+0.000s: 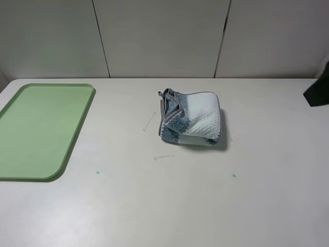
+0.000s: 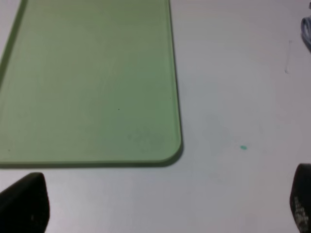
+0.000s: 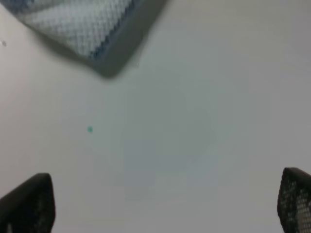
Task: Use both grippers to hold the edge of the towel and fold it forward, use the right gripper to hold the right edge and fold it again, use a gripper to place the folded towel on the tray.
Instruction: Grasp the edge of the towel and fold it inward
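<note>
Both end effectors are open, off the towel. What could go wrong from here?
1. The towel is a lumpy bundle with its grey edging sticking up; a pinch on one layer could unroll it.
2. The tray lies apart to the left, so a weak grip might drop it on the way.

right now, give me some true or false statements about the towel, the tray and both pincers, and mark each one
1. The towel lies on the tray. False: it sits on the table, apart from the tray.
2. Nothing lies on the visible part of the tray. True.
3. The left pincer is shut on the towel. False: it is open over bare table near a tray corner.
4. The right pincer is open and holds nothing. True.
5. The towel is spread out flat. False: it is a folded bundle.
</note>
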Action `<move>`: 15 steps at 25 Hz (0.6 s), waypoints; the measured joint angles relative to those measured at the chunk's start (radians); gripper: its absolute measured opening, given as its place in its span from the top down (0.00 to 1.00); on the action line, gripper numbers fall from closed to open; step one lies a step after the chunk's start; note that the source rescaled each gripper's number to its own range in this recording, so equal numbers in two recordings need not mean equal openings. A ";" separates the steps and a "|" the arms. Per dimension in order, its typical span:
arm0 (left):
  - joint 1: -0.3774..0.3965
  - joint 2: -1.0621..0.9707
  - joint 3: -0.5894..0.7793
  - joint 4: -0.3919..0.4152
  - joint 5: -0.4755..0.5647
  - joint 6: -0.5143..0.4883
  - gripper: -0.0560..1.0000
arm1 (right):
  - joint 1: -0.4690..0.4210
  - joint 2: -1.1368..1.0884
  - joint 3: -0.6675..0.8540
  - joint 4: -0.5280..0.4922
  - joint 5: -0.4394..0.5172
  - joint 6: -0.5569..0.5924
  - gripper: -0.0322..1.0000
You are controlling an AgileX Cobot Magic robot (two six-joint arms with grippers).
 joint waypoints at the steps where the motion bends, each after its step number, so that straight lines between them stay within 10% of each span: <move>1: 0.000 0.000 0.000 0.000 0.000 0.000 0.00 | 0.000 -0.038 0.033 -0.006 0.000 0.000 0.00; 15: 0.000 0.000 0.000 0.000 0.000 0.000 0.00 | -0.142 -0.487 0.463 0.144 -0.071 -0.056 0.00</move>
